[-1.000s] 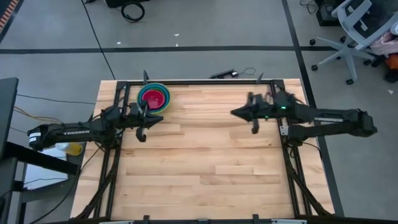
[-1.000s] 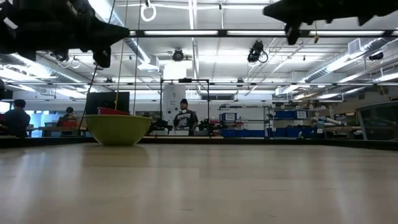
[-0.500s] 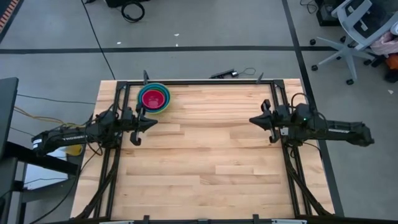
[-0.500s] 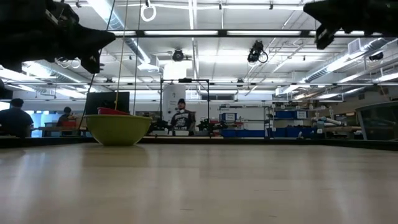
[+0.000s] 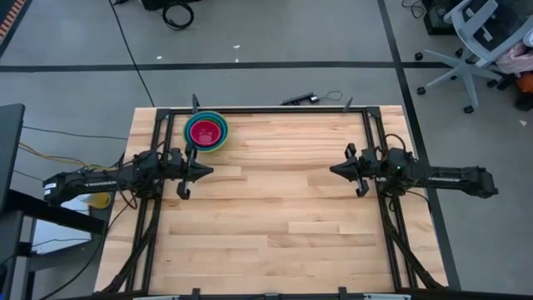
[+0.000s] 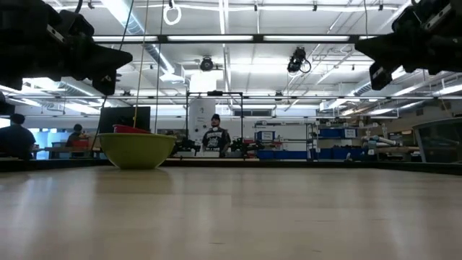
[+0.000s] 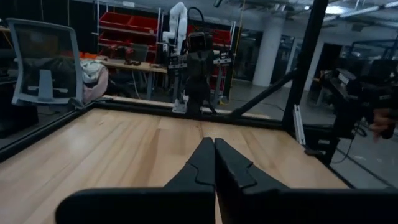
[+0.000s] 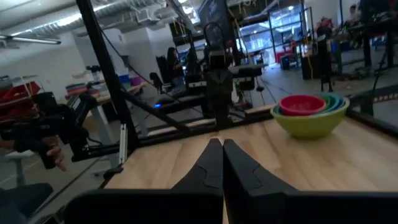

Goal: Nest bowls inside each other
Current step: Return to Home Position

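The bowls [image 5: 206, 132] stand nested in one stack near the table's far left corner: a red-pink bowl [image 8: 302, 104] innermost, green and blue rims around it, the large yellow-green bowl [image 6: 137, 149] outermost with its base on the table. My left gripper [image 5: 208, 172] is shut at the table's left edge, a little nearer than the stack, pointing right. My right gripper [image 5: 334, 171] is shut at the right edge, pointing left. Both hang above the table and hold nothing.
A black frame [image 5: 266, 109] runs along the table's far edge and down both sides. The wooden tabletop [image 5: 275, 217] lies bare between the two grippers. Beyond the far edge, people sit and stand [image 6: 212, 136] in the room.
My right gripper has drawn back toward the table's right edge and sunk lower. My left gripper has drawn back a little toward the left edge, away from the stack, and dropped slightly. The bowls have stayed where they were.
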